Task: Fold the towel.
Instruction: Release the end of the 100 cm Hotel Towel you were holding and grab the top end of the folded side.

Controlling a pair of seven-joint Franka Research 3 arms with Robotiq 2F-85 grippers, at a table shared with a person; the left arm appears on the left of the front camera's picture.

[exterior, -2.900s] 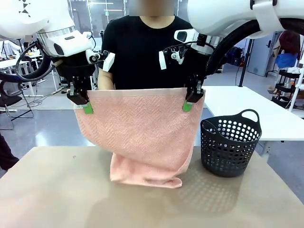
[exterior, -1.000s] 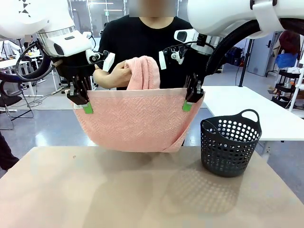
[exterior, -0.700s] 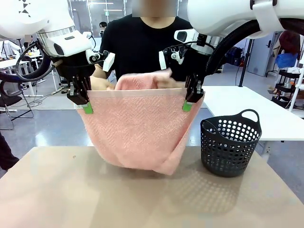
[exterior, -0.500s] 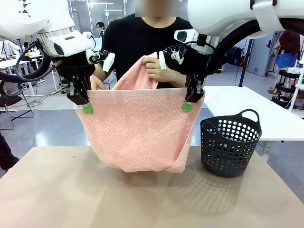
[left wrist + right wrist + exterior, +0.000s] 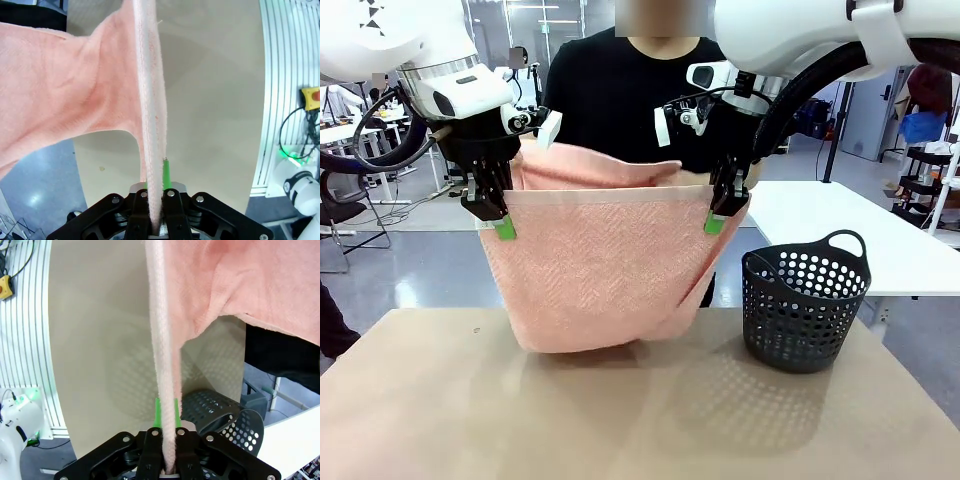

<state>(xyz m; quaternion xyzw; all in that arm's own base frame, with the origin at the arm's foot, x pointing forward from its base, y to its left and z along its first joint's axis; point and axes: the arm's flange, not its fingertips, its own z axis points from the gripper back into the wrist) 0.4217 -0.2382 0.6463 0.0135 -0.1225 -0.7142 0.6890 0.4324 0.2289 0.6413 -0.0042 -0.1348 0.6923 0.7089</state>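
The towel [image 5: 595, 270] is held spread in the air above the tabletop [image 5: 440, 420], with its hem clamped at both upper corners: the left jaws are shut tight on one, the right jaws on the other. Behind the front sheet a second layer is lifted, presumably by the person [image 5: 620, 90], and its edge stands just above the hem. The halving fold appears to be in hand. Next, the raised edge would need to be matched to the pinched corners — level, without slack — before the doubled cloth is lowered near the basket [image 5: 805, 310].
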